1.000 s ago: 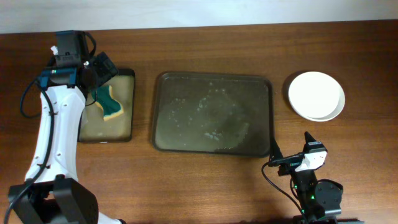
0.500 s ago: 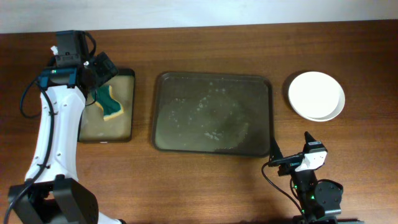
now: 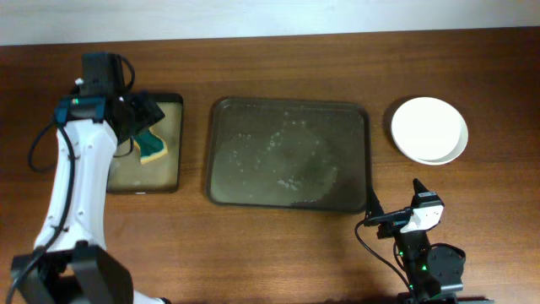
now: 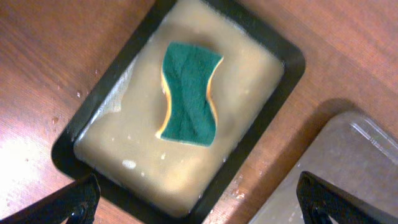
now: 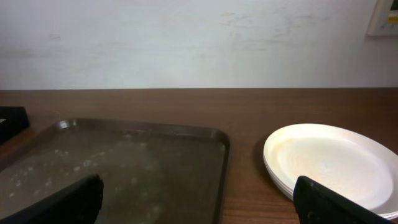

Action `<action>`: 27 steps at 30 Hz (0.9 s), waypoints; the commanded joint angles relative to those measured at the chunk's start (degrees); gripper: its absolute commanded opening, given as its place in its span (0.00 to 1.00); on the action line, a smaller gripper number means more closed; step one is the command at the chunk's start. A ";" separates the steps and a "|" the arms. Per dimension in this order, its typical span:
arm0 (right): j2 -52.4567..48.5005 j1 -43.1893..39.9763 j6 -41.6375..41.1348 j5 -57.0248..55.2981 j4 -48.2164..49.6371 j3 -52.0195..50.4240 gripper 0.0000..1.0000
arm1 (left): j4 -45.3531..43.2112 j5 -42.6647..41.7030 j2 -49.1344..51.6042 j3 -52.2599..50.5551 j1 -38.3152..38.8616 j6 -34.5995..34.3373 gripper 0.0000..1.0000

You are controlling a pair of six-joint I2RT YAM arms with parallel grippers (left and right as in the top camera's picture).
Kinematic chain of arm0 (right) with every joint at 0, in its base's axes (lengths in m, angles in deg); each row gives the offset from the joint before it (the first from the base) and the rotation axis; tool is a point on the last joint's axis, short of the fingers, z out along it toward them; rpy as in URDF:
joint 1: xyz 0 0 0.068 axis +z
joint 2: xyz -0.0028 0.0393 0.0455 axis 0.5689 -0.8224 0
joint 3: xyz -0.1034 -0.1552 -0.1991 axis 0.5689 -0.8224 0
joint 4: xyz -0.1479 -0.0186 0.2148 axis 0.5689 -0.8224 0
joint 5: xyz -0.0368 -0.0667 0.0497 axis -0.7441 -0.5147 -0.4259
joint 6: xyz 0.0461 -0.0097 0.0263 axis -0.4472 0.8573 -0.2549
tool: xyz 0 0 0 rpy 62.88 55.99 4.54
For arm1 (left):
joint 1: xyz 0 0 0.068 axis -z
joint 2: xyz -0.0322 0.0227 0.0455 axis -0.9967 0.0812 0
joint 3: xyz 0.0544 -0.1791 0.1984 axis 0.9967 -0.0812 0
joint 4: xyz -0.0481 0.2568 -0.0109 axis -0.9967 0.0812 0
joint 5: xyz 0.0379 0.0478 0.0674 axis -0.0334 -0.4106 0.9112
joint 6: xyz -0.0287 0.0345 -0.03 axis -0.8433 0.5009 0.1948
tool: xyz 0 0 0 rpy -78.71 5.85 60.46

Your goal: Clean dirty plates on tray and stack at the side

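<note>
- Overhead, the tray [image 3: 288,105] lies mid-table, its dark floor wet and speckled with pale droplets.
- The plates [image 3: 429,128] sit stacked on the wood just off the tray's right end, near its far corner and not touching it. The right wrist view shows the top plate white with a faint orange smudge, with layered rims under it.
- A small black tray [image 4: 292,65] with a wet tan floor lies just off the tray's left end, and a green-and-yellow sponge [image 4: 188,93] rests flat in it.
- The left gripper [image 4: 199,204] hangs over that small tray, its 2 fingers [image 4: 74,200] spread wide and holding nothing.
- The right gripper [image 5: 199,202] sits low beside the tray's near right corner, facing across the tray. Its fingers [image 5: 78,198] are also wide apart and empty.
</note>
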 commanded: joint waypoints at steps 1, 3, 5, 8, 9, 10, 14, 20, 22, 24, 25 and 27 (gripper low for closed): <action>0.52 0.52 0.44 -0.96 0.00 -0.57 0.98 | -7.04 -0.68 -11.19 -10.73 -0.13 0.52 0.99; 0.52 0.52 0.44 -0.96 0.00 -0.57 0.98 | -14.88 -2.64 -19.34 -19.61 -0.13 0.68 0.99; 0.52 0.52 0.44 -0.96 0.00 -0.57 0.98 | -25.64 -5.46 -30.60 -31.17 -0.13 5.44 0.99; 0.52 0.52 0.44 -0.96 0.00 -0.57 0.98 | -37.07 -8.04 -47.50 -45.90 -0.13 15.78 0.99; 0.52 0.52 0.44 -0.96 0.00 -0.57 0.98 | -38.77 -8.44 -52.37 -49.55 -0.13 19.08 1.00; 0.52 0.52 0.44 -0.96 0.00 -0.57 0.98 | -39.47 -8.41 -56.24 -52.24 -0.13 20.92 0.99; 0.52 0.52 0.44 -0.96 0.00 -0.57 0.98 | -40.92 -9.79 -70.18 -61.44 -0.09 22.40 0.99; 0.52 0.52 0.44 -0.96 0.00 -0.57 0.98 | -55.25 -10.49 -82.14 -74.75 0.24 22.40 0.99; 0.52 0.52 0.44 -0.96 0.00 -0.57 0.98 | -60.76 -10.51 -84.87 -79.58 0.24 22.40 0.99; 0.52 0.52 0.44 -0.96 0.00 -0.57 0.98 | -63.71 -10.54 -86.55 -82.64 0.26 22.40 0.99; 0.52 0.52 0.44 -0.96 0.00 -0.57 0.98 | -65.16 -10.54 -87.45 -84.26 0.26 22.40 1.00; 0.52 0.52 0.44 -0.96 0.00 -0.57 0.98 | -64.50 -10.49 -88.78 -85.05 0.31 22.43 1.00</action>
